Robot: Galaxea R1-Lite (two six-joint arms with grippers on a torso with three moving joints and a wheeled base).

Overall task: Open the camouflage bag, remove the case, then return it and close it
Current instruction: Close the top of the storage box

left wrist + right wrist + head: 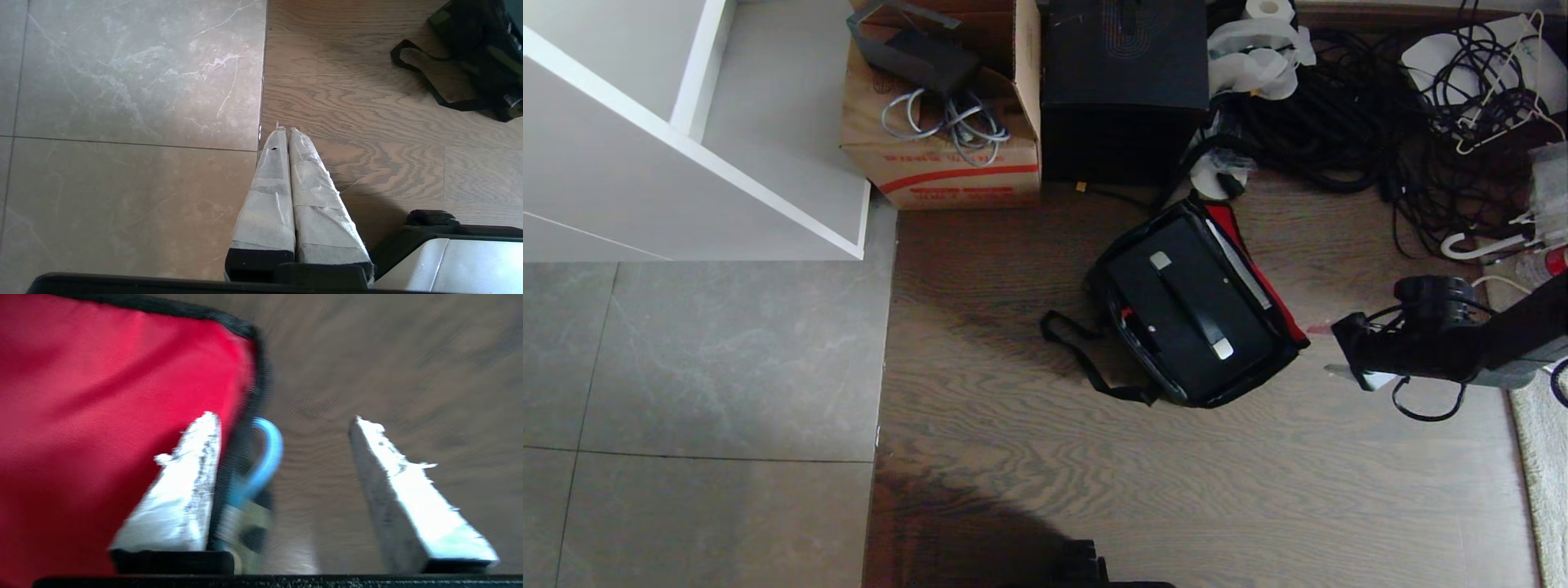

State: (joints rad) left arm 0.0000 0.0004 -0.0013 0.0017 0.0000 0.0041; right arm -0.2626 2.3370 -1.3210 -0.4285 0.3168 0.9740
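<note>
While the camouflage bag (1278, 322) lies open on the floor with the case (1188, 314) inside, the right gripper (282, 457) moves beside its red lid, fingers wide and holding nothing.

This is looking like a lived-in room at home being used as storage or a hobby corner, not a tidy lab. The floor is changing from grey stone tiles (703, 359) to dark wood planks (1176, 490), and a pale rug (1543, 457) is lying just beside the right gripper (1343, 359). Well beyond that gripper, along the wall, household clutter is piling up: a brown cardboard carton (947, 155) spilling grey cables, a tall black box (1123, 90), a tangle of black cords (1339, 122), a toilet roll (1267, 8) and a white coat hanger (1511, 106). A white cabinet (645, 163) is standing far off to the other side.
</note>
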